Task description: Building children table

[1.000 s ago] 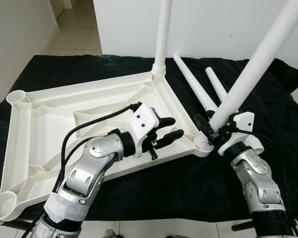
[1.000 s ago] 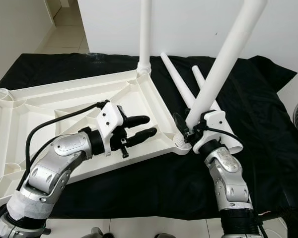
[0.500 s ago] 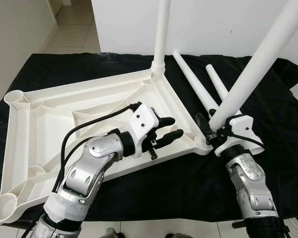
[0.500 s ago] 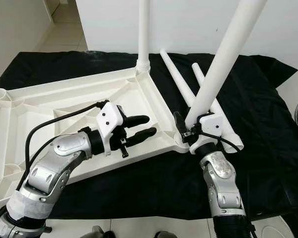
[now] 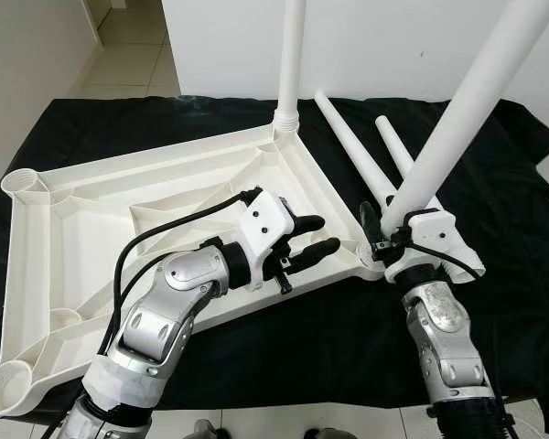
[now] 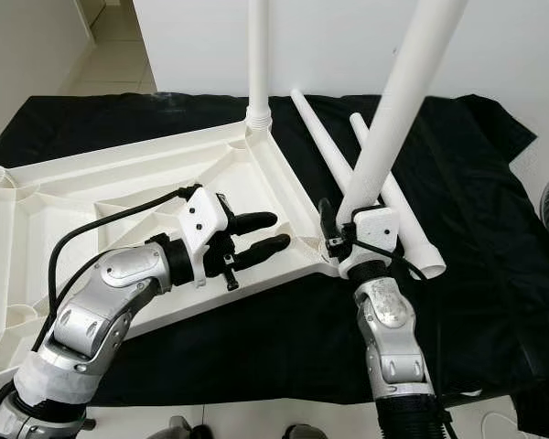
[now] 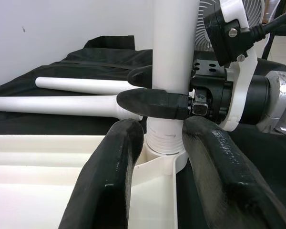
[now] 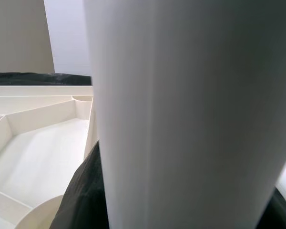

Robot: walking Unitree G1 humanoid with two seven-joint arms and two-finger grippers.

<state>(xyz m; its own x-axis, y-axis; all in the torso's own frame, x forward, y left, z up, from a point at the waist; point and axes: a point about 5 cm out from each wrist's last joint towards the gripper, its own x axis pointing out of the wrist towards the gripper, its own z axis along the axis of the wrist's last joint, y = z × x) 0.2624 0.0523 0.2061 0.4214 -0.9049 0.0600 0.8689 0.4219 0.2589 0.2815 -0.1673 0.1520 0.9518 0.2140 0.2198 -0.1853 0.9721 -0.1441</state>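
- Head camera: the white tabletop is lying upside down on a black cloth, ribs facing up. One table leg already stands upright in the far corner socket. The right gripper is clamped on a second leg, which leans a bit, with its bottom end at the near right corner socket. Two spare legs lie flat on the cloth just beyond. The left gripper hovers over the tabletop's rim next to that corner, fingers apart and holding nothing.
- Left wrist cam: its two black fingers are spread either side of the corner socket, and the leg's ribbed end sits in it with the right gripper's finger wrapped around.
- Right wrist cam: mostly the leg up close, with the tabletop's ribs behind.
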